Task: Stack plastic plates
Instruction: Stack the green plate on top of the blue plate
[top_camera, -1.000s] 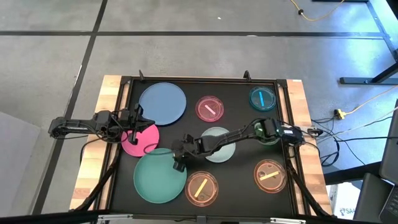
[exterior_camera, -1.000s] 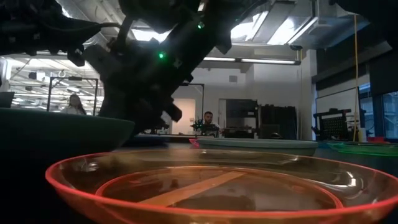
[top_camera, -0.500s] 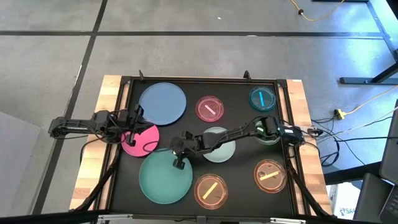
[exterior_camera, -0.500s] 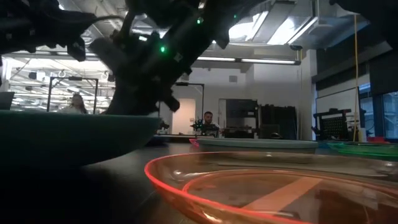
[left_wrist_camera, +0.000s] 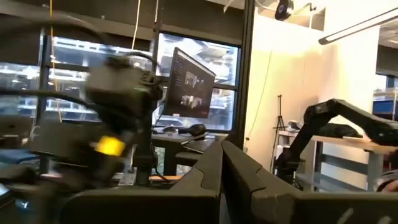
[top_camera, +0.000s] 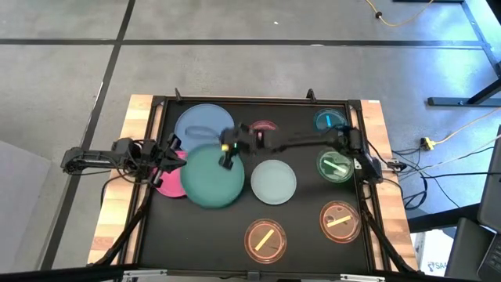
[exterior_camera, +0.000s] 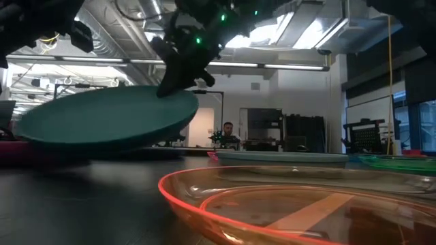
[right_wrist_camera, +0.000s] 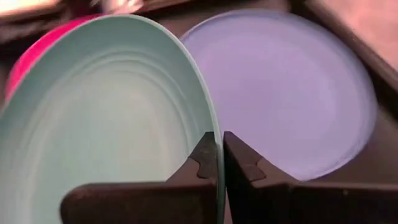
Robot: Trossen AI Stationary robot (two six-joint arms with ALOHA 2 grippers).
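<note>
My right gripper point(top_camera: 228, 157) is shut on the large teal plate point(top_camera: 210, 180), which hangs in the air over the table's left middle. Behind it the large blue plate point(top_camera: 202, 123) lies flat on the black mat. To the left, the teal plate partly covers the magenta plate point(top_camera: 166, 182). My left gripper point(top_camera: 174, 153) is shut, beside the magenta plate's far edge. I cannot tell whether it touches that plate. Its own view shows shut fingers point(left_wrist_camera: 221, 171) and the room. My right gripper pinches the teal plate's rim point(right_wrist_camera: 216, 146) between its two fingers, at the plate's far right edge point(top_camera: 226, 162). The fingers reach in from the table's right, slanting down. The plate is lifted clear and tilted, its held edge point(exterior_camera: 185, 102) higher than its left edge.
A pale mint plate point(top_camera: 273, 181) lies at the centre. A pink dish point(top_camera: 263, 128) shows half hidden under the right arm. Cyan point(top_camera: 329, 121) and green point(top_camera: 335, 167) dishes sit at the right, and two orange dishes point(top_camera: 340, 220) point(top_camera: 266, 240) sit near the front.
My right gripper has shut on the teal plate's rim. It has lifted the plate off the mat and carried it up and toward the far side, over the magenta plate and toward the blue one. The plate now hangs tilted. The near orange dish has slid slightly right.
</note>
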